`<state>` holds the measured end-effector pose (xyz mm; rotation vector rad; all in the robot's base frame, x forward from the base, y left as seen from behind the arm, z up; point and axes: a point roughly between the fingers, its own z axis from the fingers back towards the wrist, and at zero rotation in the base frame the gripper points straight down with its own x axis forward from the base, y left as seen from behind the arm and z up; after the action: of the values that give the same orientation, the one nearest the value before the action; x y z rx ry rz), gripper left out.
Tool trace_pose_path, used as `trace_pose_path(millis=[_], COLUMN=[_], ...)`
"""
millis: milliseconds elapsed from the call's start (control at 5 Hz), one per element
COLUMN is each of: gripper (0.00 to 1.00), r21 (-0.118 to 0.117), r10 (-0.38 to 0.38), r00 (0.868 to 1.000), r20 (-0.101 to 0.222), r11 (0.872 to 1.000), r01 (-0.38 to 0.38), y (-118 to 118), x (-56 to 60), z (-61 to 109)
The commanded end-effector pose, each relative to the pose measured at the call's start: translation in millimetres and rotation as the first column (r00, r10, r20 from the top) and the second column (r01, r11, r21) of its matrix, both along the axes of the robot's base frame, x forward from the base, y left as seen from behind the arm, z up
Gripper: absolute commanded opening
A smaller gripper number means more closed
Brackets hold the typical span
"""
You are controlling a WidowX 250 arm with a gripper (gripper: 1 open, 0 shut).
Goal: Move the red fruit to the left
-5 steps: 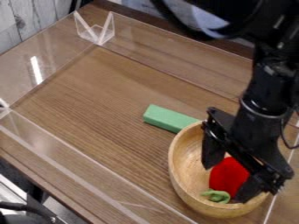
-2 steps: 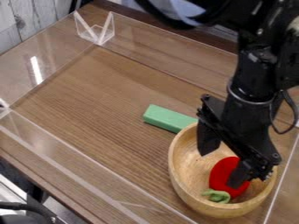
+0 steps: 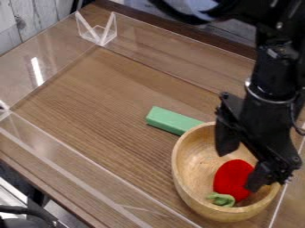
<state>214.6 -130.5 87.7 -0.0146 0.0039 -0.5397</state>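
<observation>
Wooden table (image 3: 95, 98), red fruit (image 3: 234, 179) in bowl (image 3: 191, 174) beneath open end effector (image 3: 252, 162)

Fruit (image 3: 234, 178) lies in bowl (image 3: 191, 174), block (image 3: 174, 120) just behind-left

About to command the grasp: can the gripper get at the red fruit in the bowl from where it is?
Probably yes. The gripper hangs open right over the red fruit, which lies in the wooden bowl uncovered. Only the bowl's wall might crowd the fingers.
</observation>
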Motion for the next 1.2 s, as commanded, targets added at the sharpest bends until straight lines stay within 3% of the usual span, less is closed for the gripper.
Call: trace_pose_path(millis=[0,400,800,1000], gripper=[1.0,1.0,1.0,0.0], r21=[-0.029,-0.05,-0.065,-0.063], r10=[-0.068,-0.036,0.024,0.049], r00=[0.997,0.999,0.999,0.998], r20=[0.024,-0.007,-0.032,-0.025], r11=[0.997,0.998,0.998,0.997], r01=[0.069,0.035,-0.026,-0.05], y=[-6,-6,-9,-15], x=[-0.5,3.6,-2.1,-3.3], z=[3.5,6.4,-14.3,-12.6])
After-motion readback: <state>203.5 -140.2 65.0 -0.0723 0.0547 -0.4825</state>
